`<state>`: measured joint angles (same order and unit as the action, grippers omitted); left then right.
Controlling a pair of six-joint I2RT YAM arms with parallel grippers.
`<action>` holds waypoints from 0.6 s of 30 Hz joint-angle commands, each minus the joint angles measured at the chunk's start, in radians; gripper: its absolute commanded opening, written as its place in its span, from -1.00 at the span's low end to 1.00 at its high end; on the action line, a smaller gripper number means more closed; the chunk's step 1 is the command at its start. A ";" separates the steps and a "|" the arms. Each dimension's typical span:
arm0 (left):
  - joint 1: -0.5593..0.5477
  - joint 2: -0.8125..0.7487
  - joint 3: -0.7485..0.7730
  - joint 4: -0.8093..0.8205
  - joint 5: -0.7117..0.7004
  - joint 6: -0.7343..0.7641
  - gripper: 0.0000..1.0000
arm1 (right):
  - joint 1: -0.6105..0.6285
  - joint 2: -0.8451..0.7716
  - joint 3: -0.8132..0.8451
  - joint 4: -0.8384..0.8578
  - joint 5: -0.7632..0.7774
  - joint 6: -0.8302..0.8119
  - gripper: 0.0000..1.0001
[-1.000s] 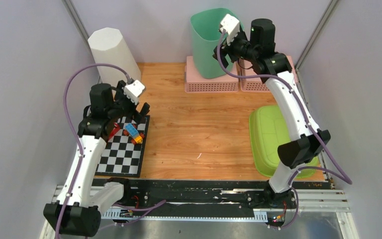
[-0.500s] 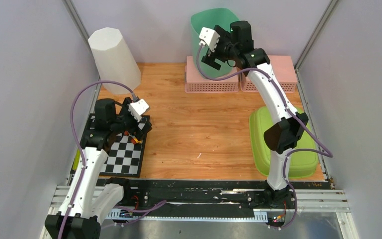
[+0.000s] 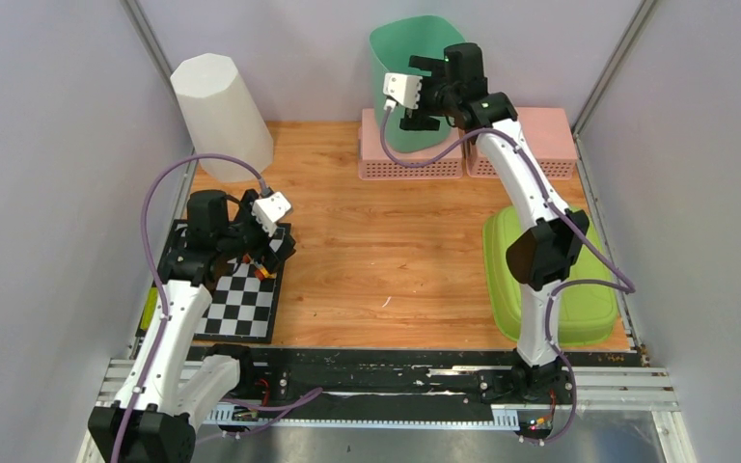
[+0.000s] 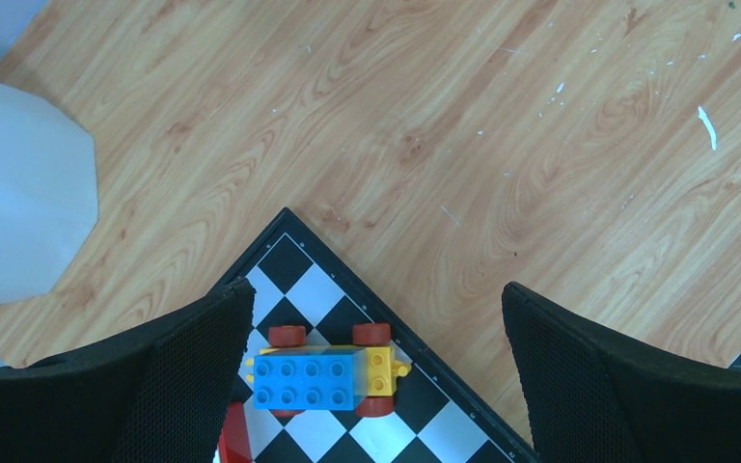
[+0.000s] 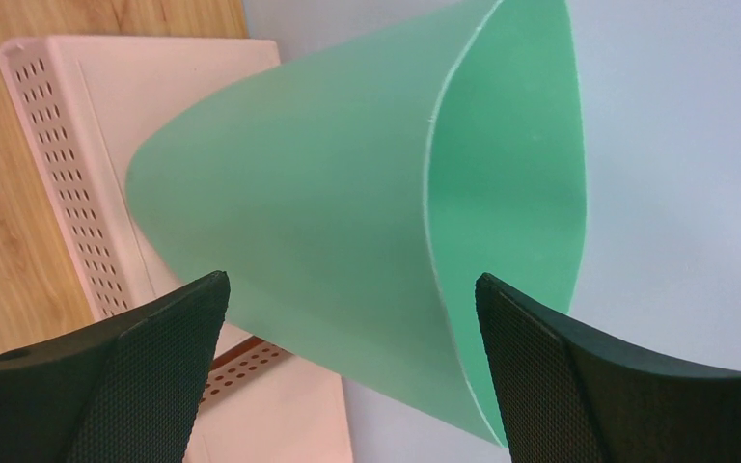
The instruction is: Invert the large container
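Observation:
The large container is a teal-green bin [image 3: 397, 48] standing mouth up on the left pink basket at the back of the table. My right gripper [image 3: 413, 118] is at its front wall, open. In the right wrist view the bin's side wall [image 5: 328, 183] fills the space ahead of the two spread fingers, its rim to the right, and my right gripper [image 5: 349, 280] holds nothing. I cannot tell whether the fingers touch the bin. My left gripper [image 3: 275, 253] hangs open over a corner of the chessboard, far from the bin; in the left wrist view the left gripper [image 4: 378, 287] is empty.
Two pink perforated baskets [image 3: 410, 166] sit side by side, the bin on the left one. A white bin [image 3: 220, 106] stands mouth down at the back left. A lime-green tub [image 3: 516, 275] lies at the right edge. The chessboard [image 3: 241, 304] carries a blue and yellow brick car [image 4: 328, 371] and a red piece [image 4: 236, 439].
My right gripper swung from the bin's right side to its front left and opened wider. The left arm drew back and lowered slightly over the chessboard.

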<state>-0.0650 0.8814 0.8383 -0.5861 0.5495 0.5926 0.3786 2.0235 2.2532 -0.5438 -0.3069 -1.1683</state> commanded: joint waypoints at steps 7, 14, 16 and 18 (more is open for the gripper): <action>-0.003 0.011 -0.018 0.012 -0.001 0.012 1.00 | -0.024 0.076 0.088 -0.130 0.014 -0.159 1.00; -0.003 0.014 -0.024 0.025 -0.008 0.012 1.00 | -0.024 -0.028 -0.051 -0.240 -0.020 -0.205 0.88; -0.003 0.017 -0.024 0.026 -0.008 0.011 1.00 | -0.023 -0.064 -0.095 -0.260 -0.032 -0.209 0.79; -0.003 0.017 -0.024 0.025 -0.008 0.010 1.00 | -0.022 -0.097 -0.139 -0.263 -0.040 -0.209 0.68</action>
<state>-0.0650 0.8944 0.8265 -0.5785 0.5388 0.5953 0.3637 1.9999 2.1944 -0.6827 -0.2951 -1.3567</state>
